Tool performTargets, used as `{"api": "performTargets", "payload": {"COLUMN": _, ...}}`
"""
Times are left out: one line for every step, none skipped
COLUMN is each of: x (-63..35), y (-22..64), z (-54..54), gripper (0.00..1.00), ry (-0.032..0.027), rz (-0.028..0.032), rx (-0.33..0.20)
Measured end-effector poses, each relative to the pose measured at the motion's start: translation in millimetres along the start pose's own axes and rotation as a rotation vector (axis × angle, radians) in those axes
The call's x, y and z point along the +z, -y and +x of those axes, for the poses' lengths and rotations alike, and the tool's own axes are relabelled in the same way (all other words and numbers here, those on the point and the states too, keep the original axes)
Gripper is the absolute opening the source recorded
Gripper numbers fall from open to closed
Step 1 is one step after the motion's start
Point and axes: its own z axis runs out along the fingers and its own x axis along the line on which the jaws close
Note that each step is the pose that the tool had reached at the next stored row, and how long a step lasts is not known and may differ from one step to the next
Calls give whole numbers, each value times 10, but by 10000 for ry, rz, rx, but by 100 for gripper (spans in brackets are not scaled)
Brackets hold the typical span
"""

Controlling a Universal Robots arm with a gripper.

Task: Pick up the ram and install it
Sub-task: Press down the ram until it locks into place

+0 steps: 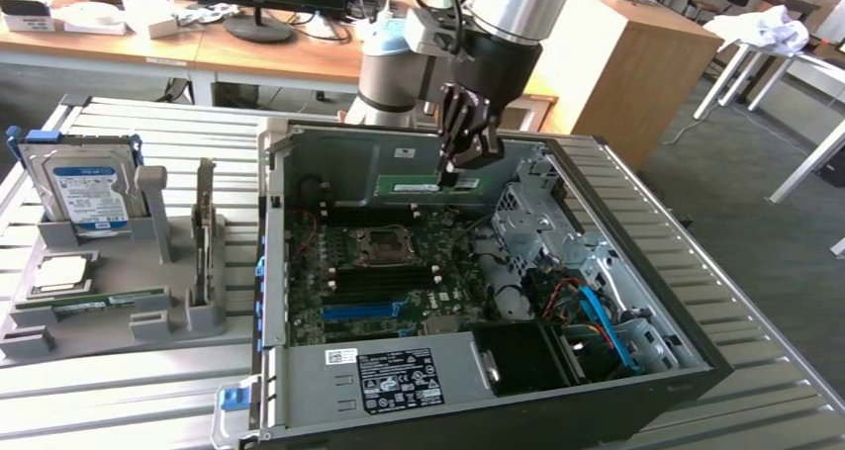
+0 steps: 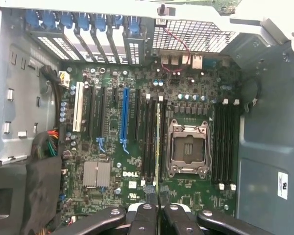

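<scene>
The ram (image 1: 410, 186), a long thin green circuit-board stick, hangs level above the open computer case (image 1: 687, 302), over the far part of the motherboard (image 1: 383, 272). My gripper (image 1: 458, 178) is shut on it a little right of its middle in the exterior view. In the wrist view the ram (image 2: 159, 142) appears edge-on as a thin pale strip running out from between my fingertips (image 2: 150, 193). It lies in line with the black memory slots (image 2: 149, 147) beside the empty processor socket (image 2: 188, 149). The stick is still well above the board.
A grey holder (image 1: 34, 321) on the exterior view's left carries a silver hard drive (image 1: 86, 193), an upright grey card (image 1: 205, 232), a processor chip (image 1: 59, 272) and another green stick (image 1: 113, 300). Inside the case are blue slot clips (image 2: 78, 22), a drive cage (image 1: 528, 213) and cables (image 1: 595, 312).
</scene>
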Motion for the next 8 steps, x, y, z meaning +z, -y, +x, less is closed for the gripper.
{"api": "performTargets", "payload": {"x": 11, "y": -12, "z": 0, "gripper": 12, "ry": 0, "rz": 0, "rx": 0}}
{"api": "performTargets", "payload": {"x": 23, "y": -24, "z": -1, "gripper": 12, "ry": 1, "rz": 0, "rx": 0}}
{"api": "performTargets", "payload": {"x": 34, "y": -37, "z": -1, "gripper": 12, "ry": 0, "rz": 1, "rx": 1}}
{"api": "performTargets", "payload": {"x": 44, "y": -44, "z": -1, "gripper": 12, "ry": 0, "rz": 1, "rx": 1}}
{"api": "performTargets", "payload": {"x": 54, "y": -52, "z": -1, "gripper": 12, "ry": 0, "rz": 0, "rx": 0}}
{"api": "performTargets", "payload": {"x": 65, "y": -61, "z": -1, "gripper": 12, "ry": 0, "rz": 1, "rx": 0}}
{"api": "performTargets", "payload": {"x": 75, "y": -66, "z": -1, "gripper": 12, "ry": 1, "rz": 0, "rx": 0}}
{"api": "performTargets", "payload": {"x": 84, "y": -68, "z": -1, "gripper": 12, "ry": 0, "rz": 0, "rx": 1}}
